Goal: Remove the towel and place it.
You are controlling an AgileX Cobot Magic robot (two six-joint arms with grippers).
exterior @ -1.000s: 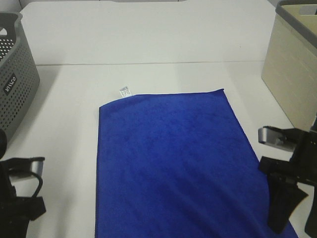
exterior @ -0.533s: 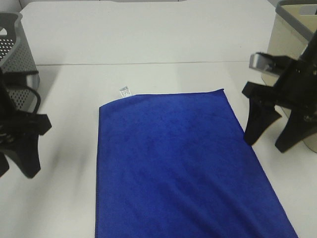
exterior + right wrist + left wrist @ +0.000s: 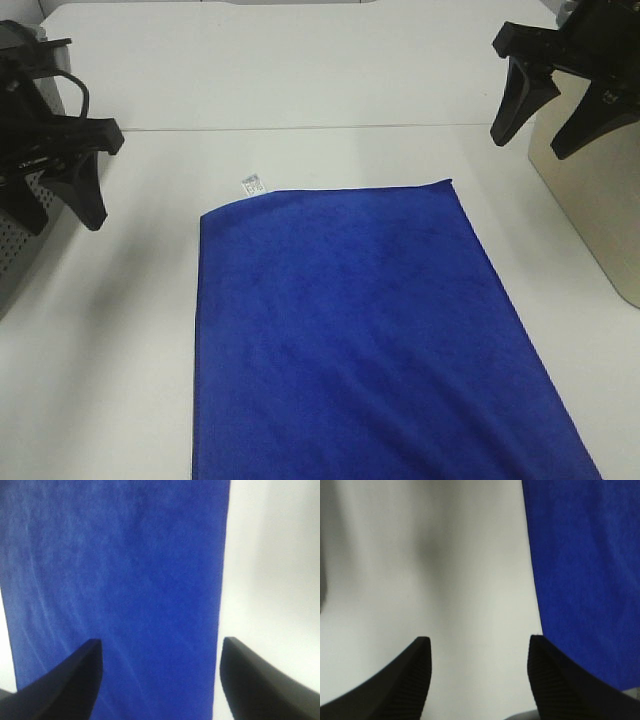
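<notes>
The towel point(image 3: 360, 340) lies flat on the white table point(image 3: 300, 80), its near end running off the bottom of the high view and its far edge straight, with the small white tag point(image 3: 252, 184) at the far left corner. It has not shifted in the last 1 second; every edge sits where it did.

What has changed is the arms. 1 second ago both hung low at the near edge of the view, flanking the cloth. Half a second ago they were halfway up its sides. Now the left gripper point(image 3: 62, 222) is out to the left of the far left corner, in front of the grey basket point(image 3: 10, 270). The right gripper point(image 3: 528, 145) is beyond the far right corner, against the beige basket point(image 3: 590, 210).

Both sets of jaws stand wide apart with nothing between them. The left wrist view shows bare table under the left claw, with the blue edge off to one side. The right wrist view shows blue cloth and its edge under the right claw.

This looks like the approach only. The 2 far corners seem the likely grasp points, and each claw must yet come inward and down. No removal has begun.
</notes>
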